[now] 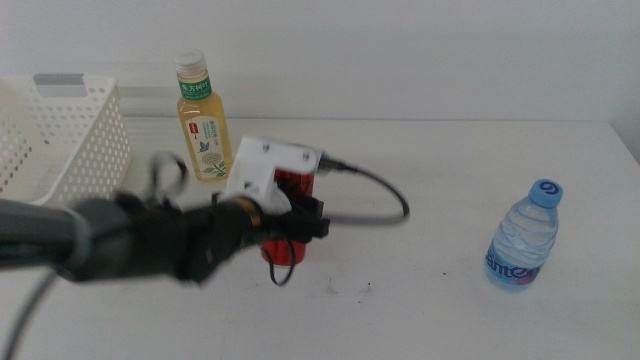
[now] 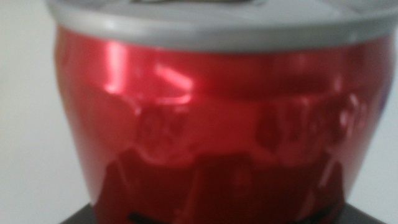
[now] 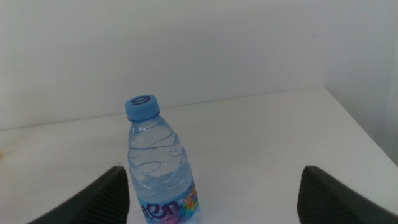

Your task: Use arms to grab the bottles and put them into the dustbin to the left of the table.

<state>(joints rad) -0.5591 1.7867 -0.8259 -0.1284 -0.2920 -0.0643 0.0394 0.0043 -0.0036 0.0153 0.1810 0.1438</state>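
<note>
We see the left tool (image 1: 300, 222) mid-counter (image 1: 450, 310) around the can (image 2: 211, 124), its grip unclear, while the right tool (image 3: 211, 199) stands open by the water bottle (image 3: 158, 168) near the right edge.

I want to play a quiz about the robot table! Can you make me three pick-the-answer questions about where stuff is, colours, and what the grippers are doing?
1. Where is the basket?
A far left
B far right
C centre

2. What colour is the water bottle cap?
A white
B blue
C green

3. How does the right gripper stand?
A shut on the can
B holding the tea bottle
C open before the water bottle

Answers: 1 A, it stands at the table left edge. 2 B, blue top. 3 C, its jaws are spread, the bottle ahead, untouched.
</note>
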